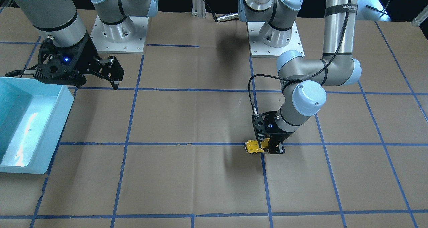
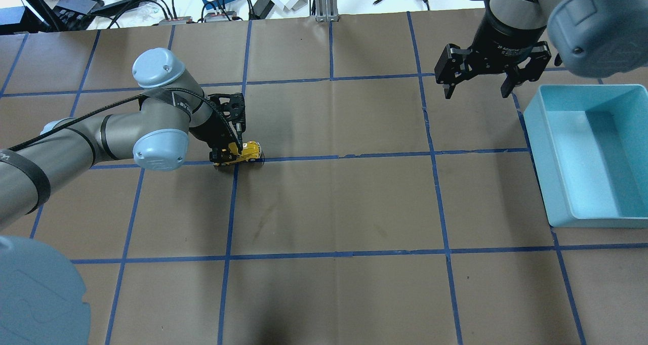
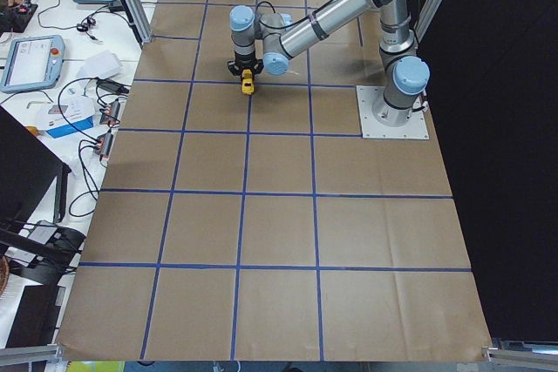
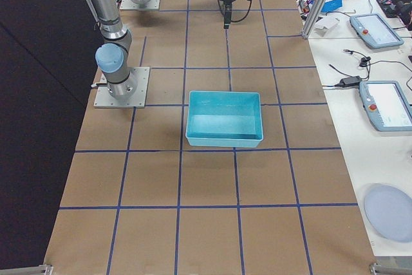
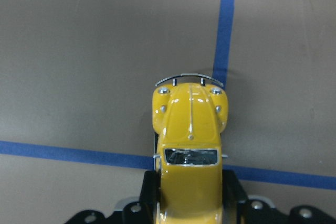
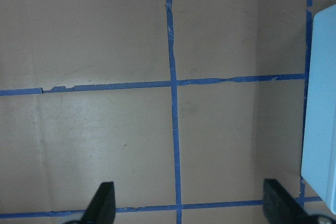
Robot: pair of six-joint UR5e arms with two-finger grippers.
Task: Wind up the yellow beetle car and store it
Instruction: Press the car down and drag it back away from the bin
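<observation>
The yellow beetle car (image 5: 190, 145) filled the left wrist view, its rear pinched by the left gripper (image 1: 272, 148), low on the paper-covered table (image 2: 334, 208) well in from every edge, probably so a backward drag could wind it. The right gripper (image 2: 476, 93) hung wide and empty beside the blue bin (image 2: 540, 168), likely for storage. Blue tape (image 2: 334, 157) gridded the paper; cluttered benches (image 3: 78, 67) lined the operators' edge

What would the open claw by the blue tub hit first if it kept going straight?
Most likely the brown paper table, beside the blue tub, not in it. Nothing else lies under the right gripper.
</observation>
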